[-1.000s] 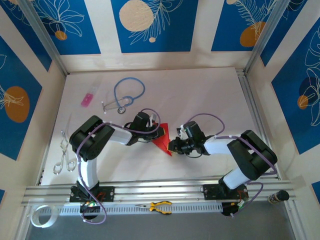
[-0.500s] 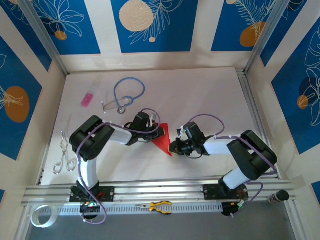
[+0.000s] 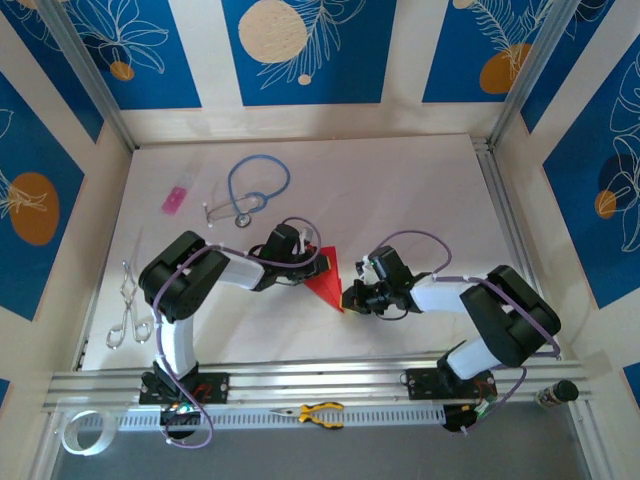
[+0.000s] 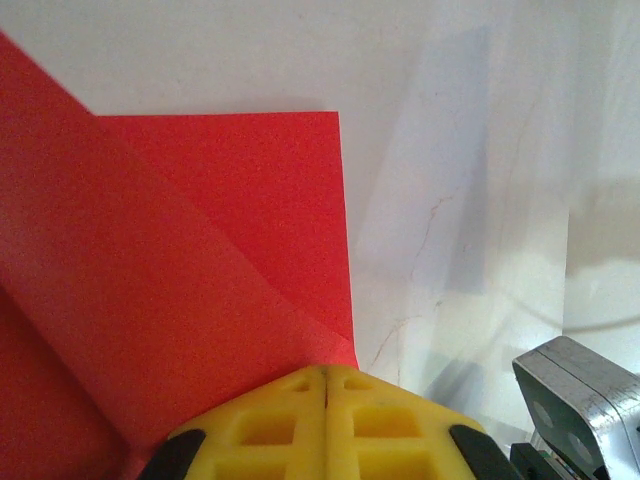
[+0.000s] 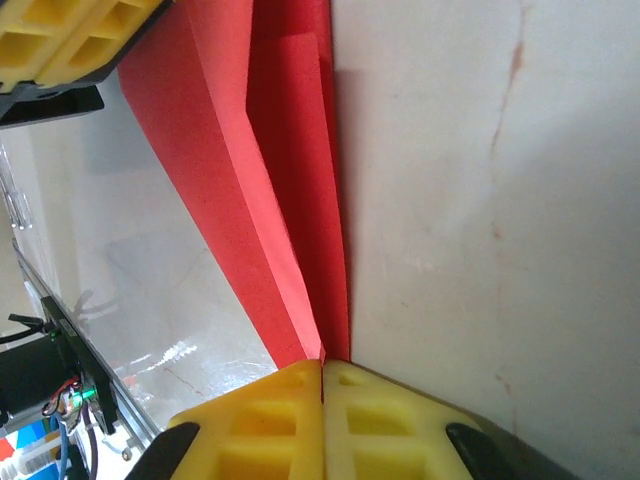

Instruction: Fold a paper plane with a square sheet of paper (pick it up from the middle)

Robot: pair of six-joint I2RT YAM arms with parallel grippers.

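Observation:
The red sheet of paper (image 3: 325, 280) lies mid-table, folded into a pointed wedge with its tip toward the near side. In the left wrist view the sheet of paper (image 4: 180, 260) shows a diagonal fold and a square corner. My left gripper (image 3: 305, 262) is shut, its yellow fingertips (image 4: 300, 385) closed on the sheet's upper left edge, which runs into their seam. My right gripper (image 3: 350, 297) is shut on the sheet's near tip: the raised layers of the sheet of paper (image 5: 290, 200) run straight into the seam of its fingers (image 5: 350, 395).
A pink rectangular item (image 3: 175, 199) and a blue stethoscope (image 3: 255, 185) lie at the back left. Metal scissors (image 3: 127, 305) lie at the left edge. Yellow pliers (image 3: 318, 412) and a tape roll (image 3: 80, 432) sit by the front rail.
My right gripper has shifted slightly right and toward the near side with the paper's tip, its elbow swinging a little right. The left arm has not moved.

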